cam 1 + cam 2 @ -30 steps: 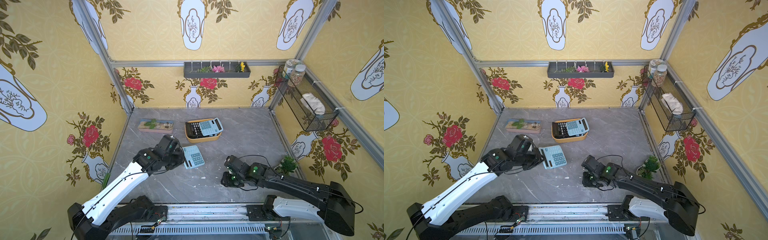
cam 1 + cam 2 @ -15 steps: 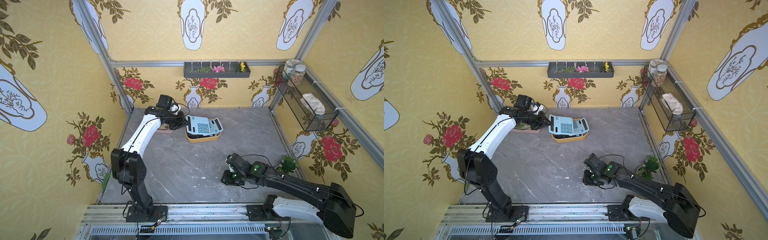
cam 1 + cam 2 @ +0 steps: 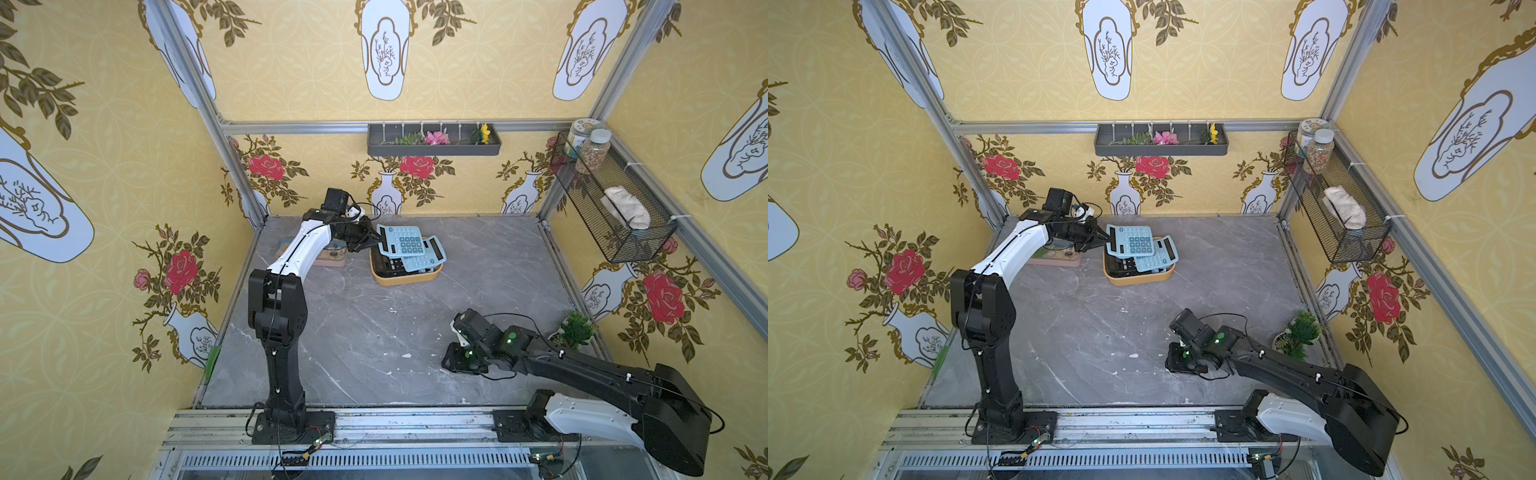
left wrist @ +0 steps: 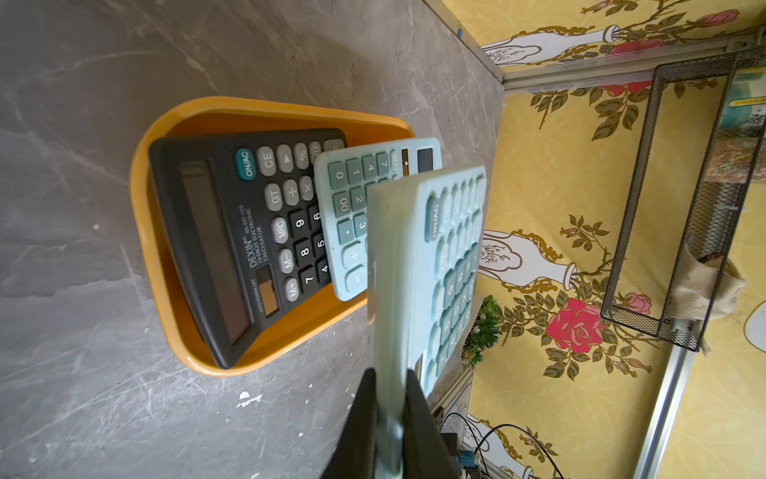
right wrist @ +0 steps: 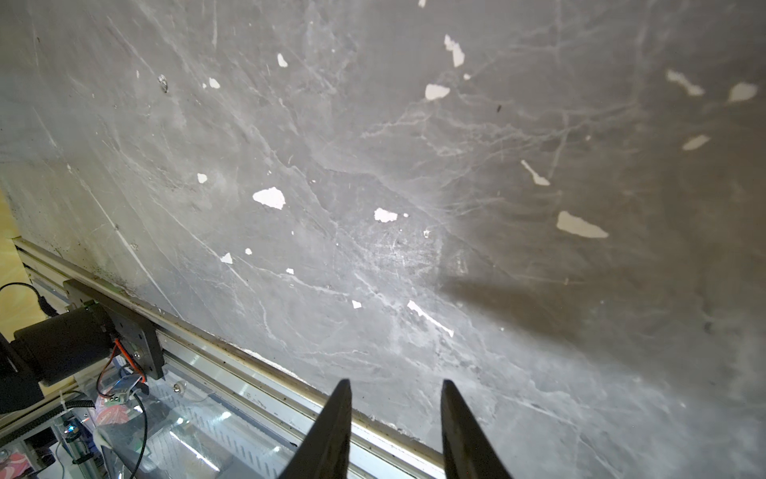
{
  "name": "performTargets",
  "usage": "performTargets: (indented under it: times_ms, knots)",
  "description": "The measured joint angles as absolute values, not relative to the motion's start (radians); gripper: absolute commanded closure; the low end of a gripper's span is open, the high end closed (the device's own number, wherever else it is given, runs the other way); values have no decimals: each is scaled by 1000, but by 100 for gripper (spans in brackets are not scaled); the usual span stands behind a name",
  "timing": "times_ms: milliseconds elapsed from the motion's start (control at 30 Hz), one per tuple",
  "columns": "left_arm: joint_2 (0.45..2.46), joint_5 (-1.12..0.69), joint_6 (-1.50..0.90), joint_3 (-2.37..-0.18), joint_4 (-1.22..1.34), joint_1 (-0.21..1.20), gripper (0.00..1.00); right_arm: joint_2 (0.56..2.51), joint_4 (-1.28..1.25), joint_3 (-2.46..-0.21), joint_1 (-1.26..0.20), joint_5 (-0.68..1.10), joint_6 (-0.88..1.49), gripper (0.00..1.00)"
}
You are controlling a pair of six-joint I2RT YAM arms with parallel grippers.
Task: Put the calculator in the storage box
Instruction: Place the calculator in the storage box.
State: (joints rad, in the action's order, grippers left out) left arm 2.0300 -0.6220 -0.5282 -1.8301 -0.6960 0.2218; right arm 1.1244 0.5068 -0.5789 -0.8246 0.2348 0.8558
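Two calculators lie in the shallow yellow-orange plastic storage box (image 4: 145, 174): a black calculator (image 4: 232, 232) with a pale blue calculator (image 4: 352, 199) lying partly across it. Left tool (image 4: 389, 385) is pinched narrow on the edge of a third, light-blue plastic calculator (image 3: 401, 240), held tilted over the box. Right tool (image 5: 394, 383) hangs partly open, holding nothing, near the grey marbled counter (image 3: 374, 332)
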Motion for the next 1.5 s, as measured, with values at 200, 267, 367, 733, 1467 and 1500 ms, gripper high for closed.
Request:
performTargets:
  times_ms: [200, 267, 367, 733, 1467, 1500]
  knots:
    - [2062, -628, -553, -1814, -651, 219, 88, 1121, 493, -564, -824, 241, 860, 62]
    - [2071, -630, -554, -1810, -644, 219, 88, 1116, 493, -561, -824, 243, 860, 62]
    - [2091, -632, -558, -1807, -630, 218, 87, 1113, 492, -558, -824, 248, 860, 62]
    - [2146, -635, -561, -1807, -606, 209, 87, 1106, 474, -536, -821, 256, 863, 63]
    - [2195, -652, -558, -1837, -614, 191, 87, 1135, 445, -519, -813, 282, 863, 64]
    - [2197, -652, -558, -1837, -614, 191, 88, 1138, 445, -519, -812, 282, 863, 64]
